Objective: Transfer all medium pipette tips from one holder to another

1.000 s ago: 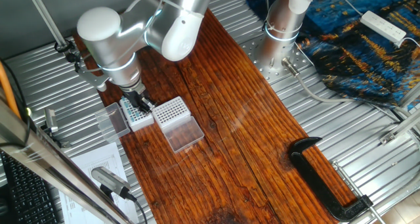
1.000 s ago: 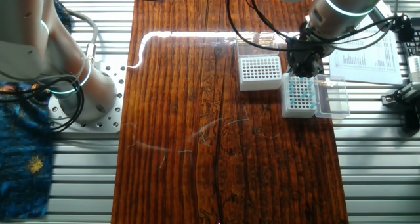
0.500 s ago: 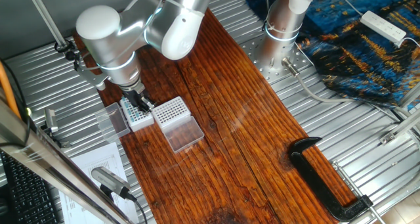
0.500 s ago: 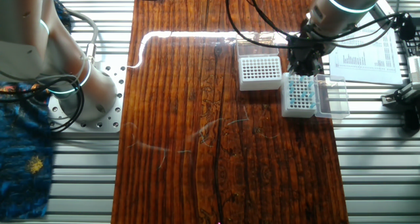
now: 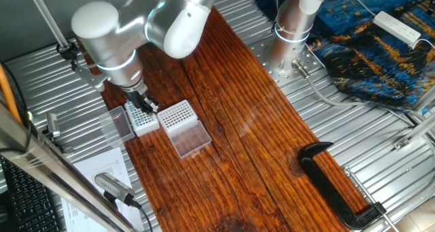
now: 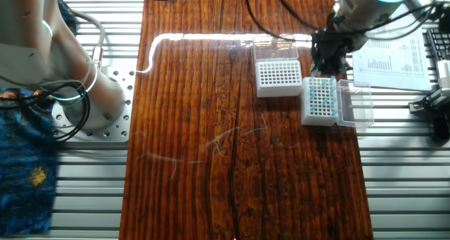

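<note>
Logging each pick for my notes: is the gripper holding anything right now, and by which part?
It cannot be told. The gripper hangs over the white-sided rack of teal tips; anything between its fingers is too small to see.

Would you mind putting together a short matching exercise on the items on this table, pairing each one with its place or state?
Things:
1. white-sided rack
2. clear-sided rack
3. black clamp
4. end effector

Places or states:
A. lying on the wooden board's edge
B. hovering at one end of a rack
C. holes all look empty
D. holds teal tips

Pairs: 1-D, 2-C, 3-A, 4-B
</note>
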`<state>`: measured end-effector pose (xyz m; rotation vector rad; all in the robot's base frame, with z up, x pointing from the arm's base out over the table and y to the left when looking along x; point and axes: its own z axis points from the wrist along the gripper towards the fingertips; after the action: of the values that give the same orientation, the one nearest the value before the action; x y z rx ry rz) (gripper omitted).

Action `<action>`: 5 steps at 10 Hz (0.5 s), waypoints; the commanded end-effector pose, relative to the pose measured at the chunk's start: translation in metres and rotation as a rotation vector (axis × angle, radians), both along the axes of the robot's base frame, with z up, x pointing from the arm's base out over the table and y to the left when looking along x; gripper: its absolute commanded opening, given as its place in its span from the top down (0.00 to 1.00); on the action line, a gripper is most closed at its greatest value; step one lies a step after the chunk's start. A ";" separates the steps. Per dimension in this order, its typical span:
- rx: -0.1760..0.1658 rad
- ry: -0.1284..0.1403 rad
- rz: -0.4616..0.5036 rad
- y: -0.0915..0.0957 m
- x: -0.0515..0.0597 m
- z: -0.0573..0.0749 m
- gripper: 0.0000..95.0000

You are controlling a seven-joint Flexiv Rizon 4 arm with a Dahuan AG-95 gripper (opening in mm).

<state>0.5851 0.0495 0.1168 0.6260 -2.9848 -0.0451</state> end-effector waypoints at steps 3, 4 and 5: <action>-0.001 0.006 0.003 0.004 -0.003 0.019 1.00; -0.001 0.010 -0.002 0.006 -0.005 0.025 1.00; -0.001 0.010 -0.008 0.010 -0.007 0.030 1.00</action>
<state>0.5794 0.0610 0.1482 0.6104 -2.9776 -0.0489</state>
